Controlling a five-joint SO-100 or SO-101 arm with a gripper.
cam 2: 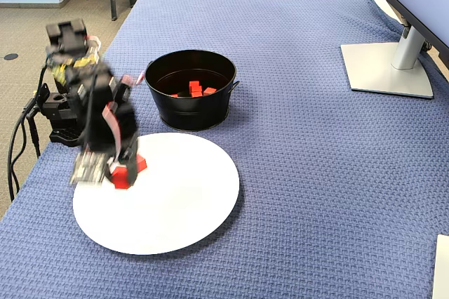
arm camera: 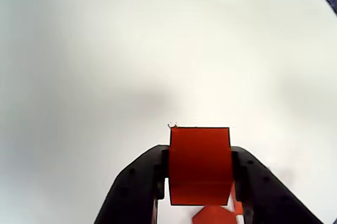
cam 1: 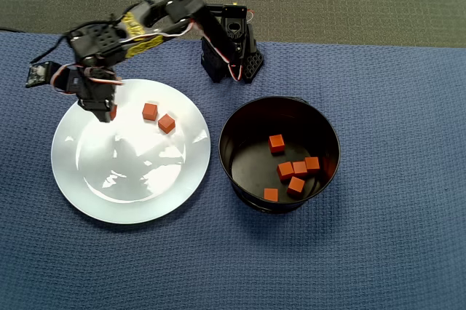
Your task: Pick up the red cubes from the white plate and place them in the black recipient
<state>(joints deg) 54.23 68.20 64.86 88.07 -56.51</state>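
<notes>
Table wearing a blue woven cloth

Sitting directly on it: the white plate, the black pot just beside it, the arm's base, and a monitor stand lying well apart.

The white plate is smooth and glossy, catching reflections, while the red cubes look matt. The black recipient seems shiny, perhaps metal; woven blue cloth covers the tabletop.
</notes>
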